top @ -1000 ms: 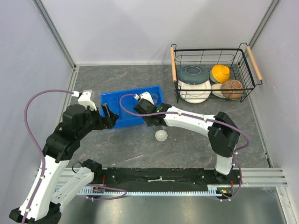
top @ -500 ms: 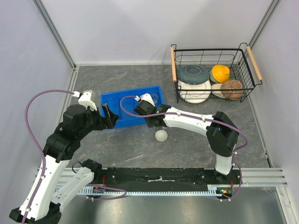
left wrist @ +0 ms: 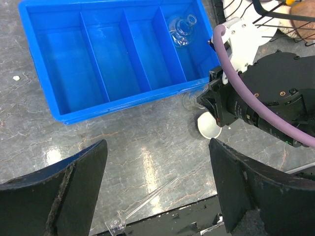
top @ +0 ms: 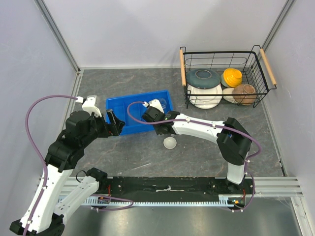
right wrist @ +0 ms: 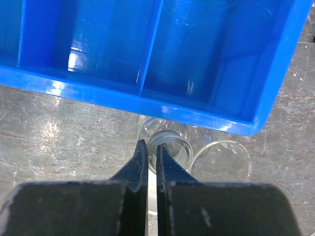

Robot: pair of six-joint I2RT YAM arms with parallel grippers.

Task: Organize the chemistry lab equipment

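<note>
My right gripper [right wrist: 152, 152] is shut on the rim of a small clear glass flask [right wrist: 170, 145] that stands on the table against the front wall of the blue tray [right wrist: 147, 96]. A clear glass beaker [right wrist: 222, 156] stands right beside the flask. Another glass flask [left wrist: 182, 30] lies in the tray's right compartment. The white round dish [top: 170, 142] sits on the table just in front of the right gripper [top: 160, 129]. Near the table's front edge lies a thin clear glass tube [left wrist: 147, 199]. My left gripper [left wrist: 157, 147] hangs open over the table, left of the dish, holding nothing.
A black wire basket [top: 261, 69] at the back right holds large ceramic bowls and plates. The blue tray [top: 118, 105] has several compartments, and the left ones are bare. The black rail [top: 167, 186] of the arm bases runs along the near edge.
My right gripper's jaws have closed onto the flask's rim, and its wrist has edged slightly left. The left arm has barely moved.
</note>
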